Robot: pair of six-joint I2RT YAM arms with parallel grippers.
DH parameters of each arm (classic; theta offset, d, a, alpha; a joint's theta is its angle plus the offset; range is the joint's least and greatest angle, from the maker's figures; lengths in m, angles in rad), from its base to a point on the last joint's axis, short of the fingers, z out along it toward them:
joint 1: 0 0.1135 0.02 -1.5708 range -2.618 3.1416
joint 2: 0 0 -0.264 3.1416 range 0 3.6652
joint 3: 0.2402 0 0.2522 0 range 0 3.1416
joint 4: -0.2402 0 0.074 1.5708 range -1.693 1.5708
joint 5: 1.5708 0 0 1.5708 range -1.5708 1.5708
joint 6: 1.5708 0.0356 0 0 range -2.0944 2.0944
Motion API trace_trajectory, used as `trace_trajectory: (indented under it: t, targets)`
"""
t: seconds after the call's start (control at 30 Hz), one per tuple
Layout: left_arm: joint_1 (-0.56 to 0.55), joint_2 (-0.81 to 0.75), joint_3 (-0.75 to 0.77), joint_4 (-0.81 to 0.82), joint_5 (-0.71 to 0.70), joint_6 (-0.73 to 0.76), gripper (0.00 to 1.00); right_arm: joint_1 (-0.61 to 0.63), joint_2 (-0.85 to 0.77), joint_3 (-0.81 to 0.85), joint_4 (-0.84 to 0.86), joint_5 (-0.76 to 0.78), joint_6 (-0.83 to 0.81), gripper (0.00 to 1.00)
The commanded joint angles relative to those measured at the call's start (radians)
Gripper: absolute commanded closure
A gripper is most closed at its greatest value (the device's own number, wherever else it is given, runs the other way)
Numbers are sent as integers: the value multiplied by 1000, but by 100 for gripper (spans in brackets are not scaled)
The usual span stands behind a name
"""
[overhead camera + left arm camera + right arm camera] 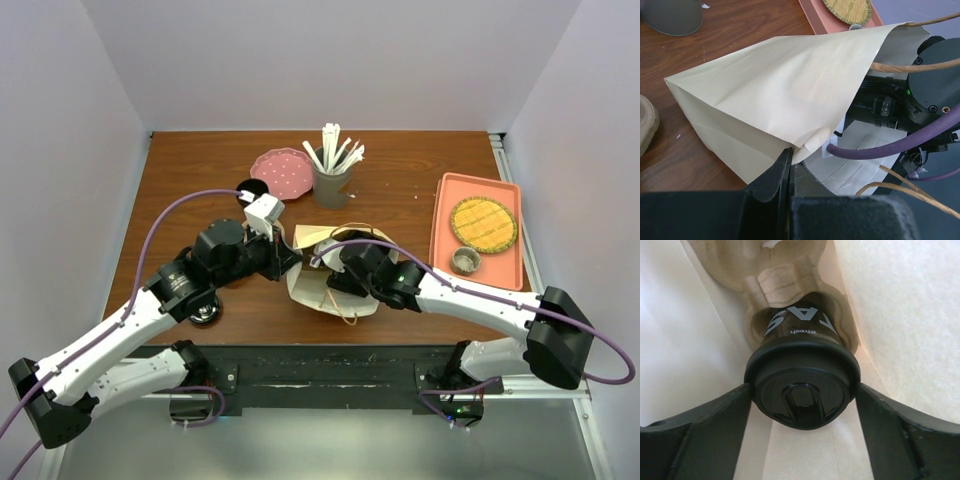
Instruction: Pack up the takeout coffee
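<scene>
The paper bag (770, 95) stands upright with a pulp cup carrier (775, 280) inside; the takeout coffee (800, 330) sits in one carrier socket, its lid between the opening fingers of the right gripper (803, 392). The left gripper (790, 160) is closed, pinching an edge of the bag's mouth

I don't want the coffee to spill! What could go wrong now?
1. The right gripper is letting go of the takeout coffee at its lid, so the lid might catch and pop loose.
2. The left gripper pinches just the edge of the paper bag; a slip could let it sag onto the arm.
3. The bag's string handles loop near the right arm's purple cable and might snag when it backs out.
</scene>
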Motion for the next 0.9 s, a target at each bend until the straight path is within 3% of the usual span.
trace_trajectory:
  t: [0.0,0.23,0.87]
  targets:
    - [-5,3,53,-27,27,-3,100,-14,-27,30,-60,9,34,7]
    - [-7,16,69,-34,31,-23,100,-12,-37,66,-92,21,32,1]
    - [-5,88,127,-134,91,-48,100,-32,-112,118,-200,26,45,1]
